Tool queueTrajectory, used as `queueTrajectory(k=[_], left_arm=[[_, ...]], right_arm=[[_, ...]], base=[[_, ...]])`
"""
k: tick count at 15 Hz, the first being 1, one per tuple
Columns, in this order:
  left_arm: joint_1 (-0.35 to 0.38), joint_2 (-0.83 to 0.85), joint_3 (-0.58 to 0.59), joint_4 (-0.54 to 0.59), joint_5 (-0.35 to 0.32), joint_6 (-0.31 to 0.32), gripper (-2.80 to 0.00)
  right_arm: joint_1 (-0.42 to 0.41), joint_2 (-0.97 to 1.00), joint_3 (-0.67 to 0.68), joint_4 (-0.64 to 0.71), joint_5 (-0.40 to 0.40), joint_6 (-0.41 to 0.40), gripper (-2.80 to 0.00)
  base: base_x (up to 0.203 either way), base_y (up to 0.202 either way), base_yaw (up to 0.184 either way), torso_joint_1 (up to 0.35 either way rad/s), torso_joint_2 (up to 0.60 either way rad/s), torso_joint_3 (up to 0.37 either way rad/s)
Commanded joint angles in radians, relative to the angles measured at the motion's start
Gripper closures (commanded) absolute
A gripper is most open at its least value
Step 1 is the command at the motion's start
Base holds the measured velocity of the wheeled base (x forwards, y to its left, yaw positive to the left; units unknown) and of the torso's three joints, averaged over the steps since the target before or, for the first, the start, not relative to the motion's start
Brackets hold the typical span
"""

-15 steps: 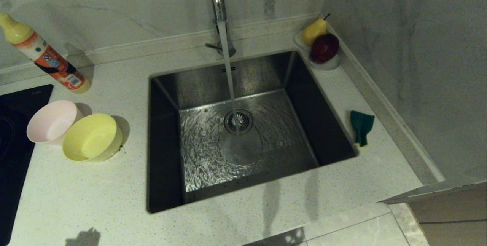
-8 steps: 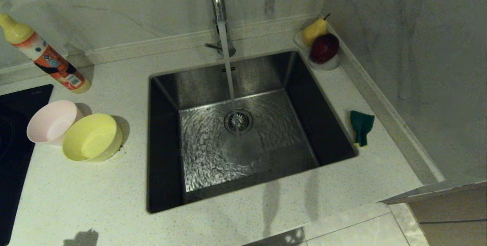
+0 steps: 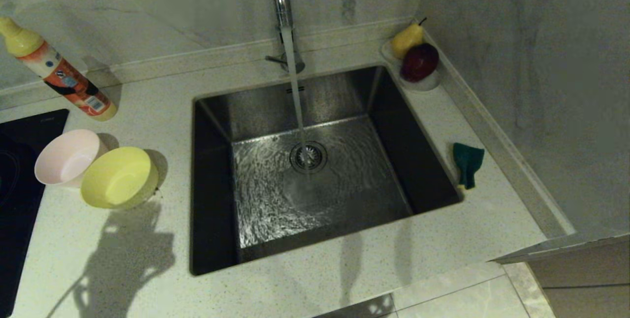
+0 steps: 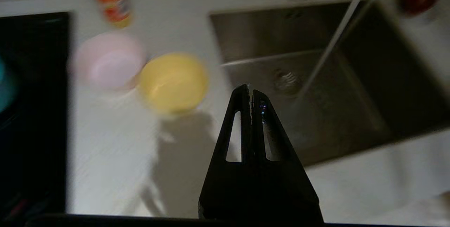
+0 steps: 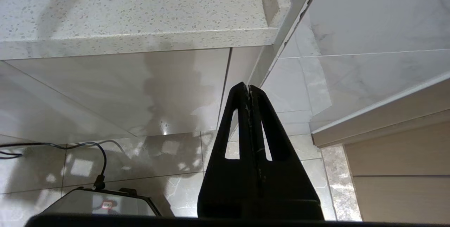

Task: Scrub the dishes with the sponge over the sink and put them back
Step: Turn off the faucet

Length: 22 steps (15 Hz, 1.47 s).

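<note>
Since the scrubbing is over, both grippers are empty: the left gripper (image 4: 250, 91) hangs above the near edge of the surface (image 3: 123, 269), its fingers pressed together, aimed toward the bowls and casting a shadow on the speckled top just in front of them, while the right gripper (image 5: 249, 90), fingers likewise pressed together, sits parked low beside the cabinet front and below the counter edge, out of the head view. Farther in, two bowls stand on the surface to the left of the sink (image 3: 315, 170): the yellow bowl (image 3: 119, 177) nearer the basin and the pink bowl (image 3: 69, 156) touching it on its far left side, next to the dark hob (image 3: 19, 170); a teal blur at the edge of the left wrist view may be a third, but I cannot tell. They sit within the left arm's reach, which is probably why that arm points toward them. The sponge (image 3: 467, 163) lies green side up on the surface right of the sink, near the wall, handy for the right arm. One stream of water runs from the single tap (image 3: 281, 8) onto the drain strainer (image 3: 308, 156). Farthest back stand one orange spray bottle (image 3: 56, 72) at the left wall and one small white dish (image 3: 418, 79) in the right corner, holding one pear (image 3: 407, 38) and one dark red fruit (image 3: 420, 61), set clear of the washing.
</note>
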Motion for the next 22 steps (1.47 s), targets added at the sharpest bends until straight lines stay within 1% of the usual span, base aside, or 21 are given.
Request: queueTrajectory(k=[1,3,4,5,6,9,10,11,12,14,19,20,22], left_arm=[[0.0,0.4,-0.232,0.01,-0.074,-0.047,0.0],[-0.011,0.629,-0.404,0.017,-0.172,-0.085,0.0],[-0.021,0.729,-0.475,0.018,-0.205,-0.108,0.0],[-0.039,0.839,-0.563,0.017,-0.233,-0.145,0.0],[-0.064,0.936,-0.66,0.016,-0.254,-0.196,0.0],[-0.141,1.182,-0.934,0.02,-0.288,-0.355,0.0],[-0.161,1.243,-0.992,0.024,-0.298,-0.404,0.0],[-0.177,1.288,-1.022,0.027,-0.321,-0.45,0.0],[-0.189,1.323,-1.029,0.028,-0.347,-0.484,0.0],[-0.201,1.373,-1.018,0.021,-0.361,-0.527,0.0],[-0.201,1.439,-1.026,0.014,-0.369,-0.566,0.0],[-0.201,1.444,-1.027,0.013,-0.379,-0.566,0.0],[-0.201,1.453,-1.032,0.011,-0.405,-0.587,0.0]], right_arm=[[0.001,0.001,0.0,0.0,0.0,-0.001,0.0],[-0.001,0.001,0.0,0.0,0.001,-0.001,0.0],[0.0,0.001,0.0,0.0,0.001,-0.001,0.0],[0.001,0.001,0.0,0.0,0.0,-0.001,0.0],[0.0,0.001,0.0,0.0,0.001,-0.001,0.0],[0.001,0.001,0.0,0.0,0.0,-0.001,0.0],[0.001,0.001,0.0,0.0,0.0,-0.001,0.0],[0.001,0.001,0.0,0.0,0.001,-0.001,0.0],[-0.001,0.001,0.0,0.0,0.001,-0.001,0.0],[0.001,0.001,0.0,0.0,0.001,-0.002,0.0],[0.0,0.001,0.0,0.0,0.0,-0.001,0.0],[-0.001,0.001,0.0,0.0,0.001,-0.001,0.0],[0.0,0.001,0.0,0.0,0.001,-0.001,0.0]], base=[[0.0,0.0,0.0,0.0,0.0,0.0],[0.0,0.0,0.0,0.0,0.0,0.0],[0.0,0.0,0.0,0.0,0.0,0.0],[0.0,0.0,0.0,0.0,0.0,0.0],[0.0,0.0,0.0,0.0,0.0,0.0],[0.0,0.0,0.0,0.0,0.0,0.0],[0.0,0.0,0.0,0.0,0.0,0.0],[0.0,0.0,0.0,0.0,0.0,0.0],[0.0,0.0,0.0,0.0,0.0,0.0],[0.0,0.0,0.0,0.0,0.0,0.0],[0.0,0.0,0.0,0.0,0.0,0.0],[0.0,0.0,0.0,0.0,0.0,0.0],[0.0,0.0,0.0,0.0,0.0,0.0]])
